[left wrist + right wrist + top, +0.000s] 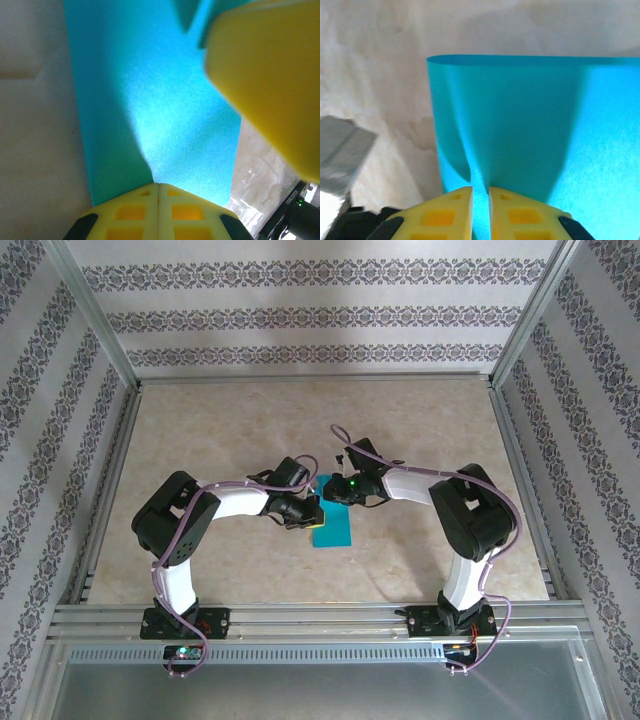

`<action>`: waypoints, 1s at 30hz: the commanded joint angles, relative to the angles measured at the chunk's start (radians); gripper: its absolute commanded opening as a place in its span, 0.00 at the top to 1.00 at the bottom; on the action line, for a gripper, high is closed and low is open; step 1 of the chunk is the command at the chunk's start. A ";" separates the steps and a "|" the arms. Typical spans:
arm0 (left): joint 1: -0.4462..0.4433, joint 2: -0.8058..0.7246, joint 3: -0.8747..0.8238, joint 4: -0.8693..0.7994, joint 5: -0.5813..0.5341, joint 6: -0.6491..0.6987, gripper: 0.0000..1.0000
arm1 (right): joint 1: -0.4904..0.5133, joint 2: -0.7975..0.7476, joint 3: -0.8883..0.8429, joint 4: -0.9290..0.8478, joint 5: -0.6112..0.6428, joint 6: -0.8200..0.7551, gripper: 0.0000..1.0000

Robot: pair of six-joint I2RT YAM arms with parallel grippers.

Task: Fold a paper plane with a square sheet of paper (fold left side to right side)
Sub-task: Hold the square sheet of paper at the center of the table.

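Note:
The square sheet of paper [333, 531] is teal-blue and lies folded into a narrow upright strip at the middle of the table. Both grippers meet over its upper part. My left gripper [311, 509] comes in from the left. Its yellow fingers are shut tight together, with their tips [158, 185] down on the paper [165, 100]. My right gripper [336, 490] comes in from the right, and one of its yellow fingers [270, 75] looms close in the left wrist view. Its jaws [480, 191] stand a narrow slit apart over the paper [530, 115], which shows through the gap.
The beige tabletop [230, 430] stretches around the paper on all sides. Metal frame posts [95, 320] and patterned walls enclose it. The arm bases stand on a rail [320, 620] at the near edge.

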 commanded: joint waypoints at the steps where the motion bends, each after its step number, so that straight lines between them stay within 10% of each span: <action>1: -0.010 0.018 -0.034 -0.013 -0.046 -0.018 0.95 | -0.003 -0.089 0.000 -0.046 0.028 -0.014 0.82; 9: -0.016 0.013 -0.031 -0.011 -0.047 -0.028 0.95 | 0.025 -0.250 -0.160 -0.075 0.026 0.034 1.00; 30: -0.012 -0.015 0.007 -0.017 -0.023 -0.038 0.95 | 0.133 -0.107 -0.213 -0.109 0.087 0.035 1.00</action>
